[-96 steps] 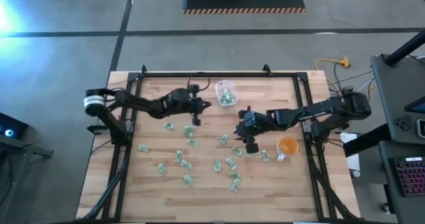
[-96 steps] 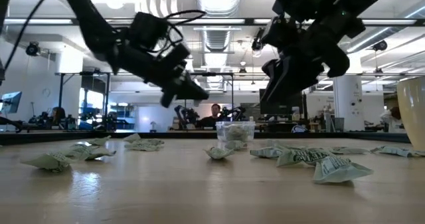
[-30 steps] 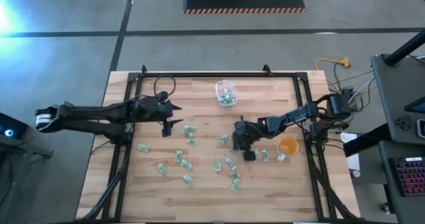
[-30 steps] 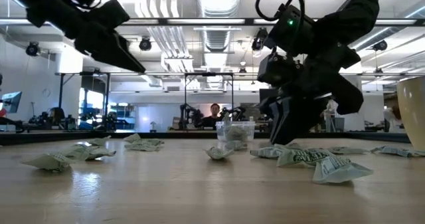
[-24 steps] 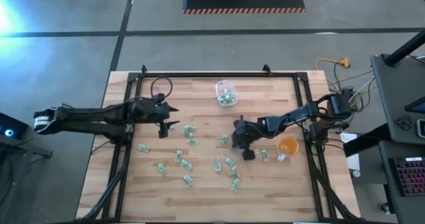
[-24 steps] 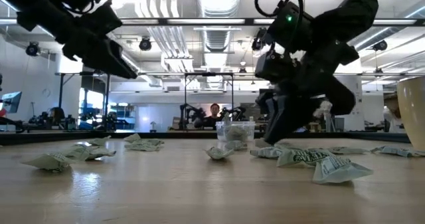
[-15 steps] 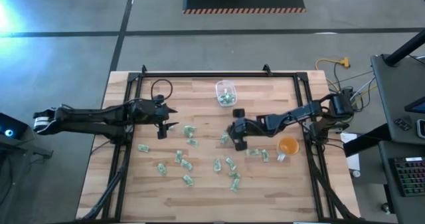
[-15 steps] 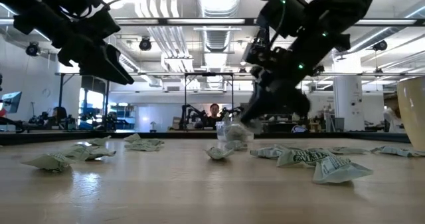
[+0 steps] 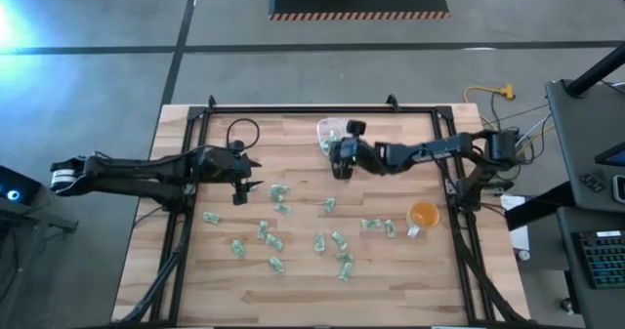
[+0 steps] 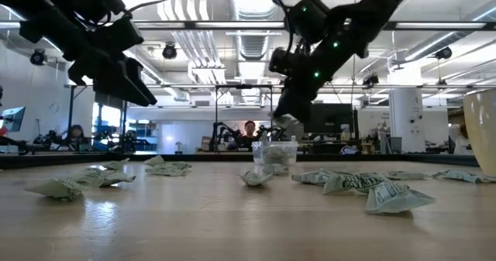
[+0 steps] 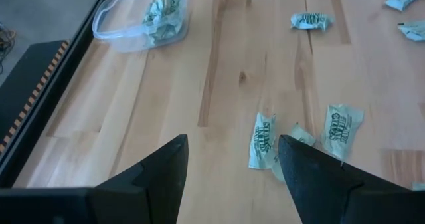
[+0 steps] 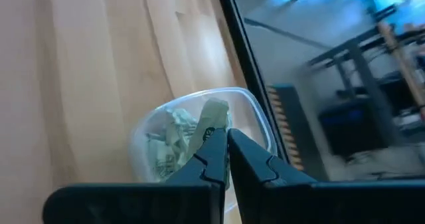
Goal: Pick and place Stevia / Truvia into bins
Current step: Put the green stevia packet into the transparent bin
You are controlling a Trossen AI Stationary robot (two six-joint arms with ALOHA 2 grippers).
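Many green-and-white Stevia packets (image 9: 276,241) lie flat and scattered over the wooden table. More of them fill the clear bin (image 9: 325,132), which stands near the far edge. My right gripper (image 9: 335,160) hangs just above the bin's near side, shut on one packet (image 12: 214,112). In the low view that gripper (image 10: 288,120) is well above the bin (image 10: 275,154). Over the table's left half my left gripper (image 9: 240,185) hovers open, with nothing between its fingers (image 11: 169,161). Several packets (image 11: 263,141) lie ahead of it. My right gripper pinches one packet between its two fingertips (image 12: 222,144). The packet's free end (image 12: 216,108) sticks out past the tips. The fingers slant downward toward the bin. The packet is lifted clear of the table and hangs over the bin's packets (image 12: 169,141).
An orange cup (image 9: 422,215) stands at the table's right side. A black frame rail (image 9: 293,111) runs along the far edge behind the bin. Bare wood lies between the bin and the scattered packets.
My right gripper has risen off the table at the right of the packet field with one packet. It has swung toward the far edge and somewhat left, and is now over the bin. The other packets lie as before.
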